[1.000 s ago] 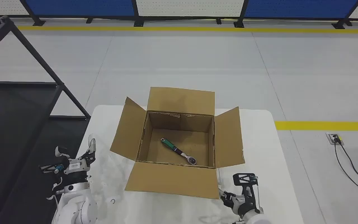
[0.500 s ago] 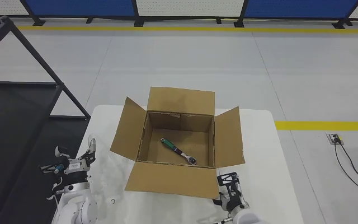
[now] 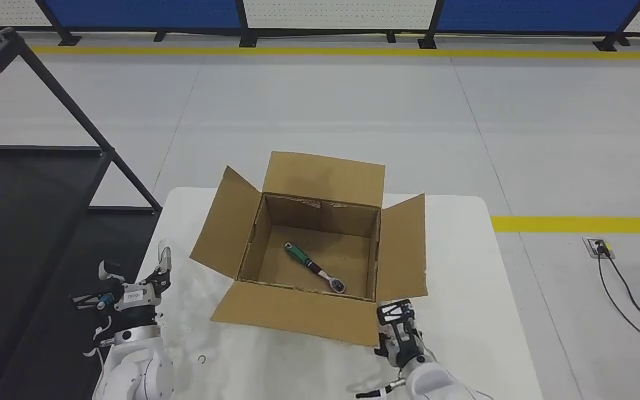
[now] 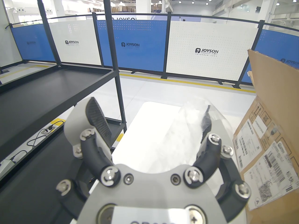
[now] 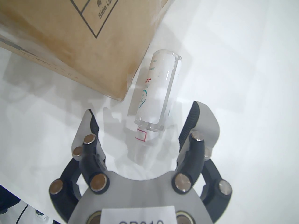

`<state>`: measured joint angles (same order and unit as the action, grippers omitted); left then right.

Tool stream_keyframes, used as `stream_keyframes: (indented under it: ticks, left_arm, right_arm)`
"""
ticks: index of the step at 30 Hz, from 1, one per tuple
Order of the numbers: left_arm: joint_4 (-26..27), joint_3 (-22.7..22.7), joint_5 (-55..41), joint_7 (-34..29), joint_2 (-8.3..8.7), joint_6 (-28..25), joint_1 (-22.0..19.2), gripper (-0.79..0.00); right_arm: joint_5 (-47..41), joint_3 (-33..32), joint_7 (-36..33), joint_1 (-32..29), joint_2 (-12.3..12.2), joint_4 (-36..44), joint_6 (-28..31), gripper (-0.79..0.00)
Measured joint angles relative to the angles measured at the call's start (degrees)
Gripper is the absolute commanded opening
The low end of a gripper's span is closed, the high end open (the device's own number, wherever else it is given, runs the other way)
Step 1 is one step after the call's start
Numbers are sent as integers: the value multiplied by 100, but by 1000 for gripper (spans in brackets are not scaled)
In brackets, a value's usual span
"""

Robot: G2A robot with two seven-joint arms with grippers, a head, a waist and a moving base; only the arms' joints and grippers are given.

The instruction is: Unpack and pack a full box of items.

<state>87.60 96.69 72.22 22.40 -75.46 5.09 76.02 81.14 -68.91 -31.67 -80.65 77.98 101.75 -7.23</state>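
Note:
The open cardboard box [image 3: 325,180] stands mid-table with its flaps spread; a green-handled ratchet wrench [image 3: 315,267] lies on its floor. My right gripper [image 3: 397,312] is at the box's front right corner. In the right wrist view this gripper [image 5: 143,115] is open, and a clear bottle with a white label [image 5: 156,89] lies on the table just past its fingertips, against the corner of the box [image 5: 70,36]. My left gripper [image 3: 135,265] is at the table's front left, left of the box. It [image 4: 150,108] is open and holds nothing, with the box's labelled side [image 4: 268,129] beside it.
A black metal shelf [image 3: 50,220] stands just left of the white table [image 3: 470,300], close to my left arm. A crumpled clear film [image 4: 193,117] lies by one left finger. Bare tabletop extends to the right of the box.
My right gripper has moved left along the table's front to the box's front right corner. The box has shifted slightly left and turned a little. The left arm is still.

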Motion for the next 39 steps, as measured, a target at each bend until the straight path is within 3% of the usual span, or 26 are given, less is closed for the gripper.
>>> stream_keyframes:
  ticks: [2,15,17,18,19,31,39]
  left_arm:
    - [0,0,0,0,0,0,0,0]
    - [0,0,0,0,0,0,0,0]
    - [0,0,0,0,0,0,0,0]
    - [0,0,0,0,0,0,0,0]
    - [0,0,0,0,0,0,0,0]
    - [0,0,0,0,0,0,0,0]
    - [0,0,0,0,0,0,0,0]
  right_arm:
    - [39,22,-27,28,6,-26,-26,-366]
    - [229,75,-254,202,39,-195,-181,-437]
    - [266,74,-299,226,43,-207,-212,-545]
    - [282,72,-328,242,46,-213,-228,-634]
    - [285,69,-341,251,48,-212,-233,-785]
    - [42,-503,-249,-157,12,522,-489,-785]
    - [-1302,-1496,-134,-620,-14,1310,-602,-785]
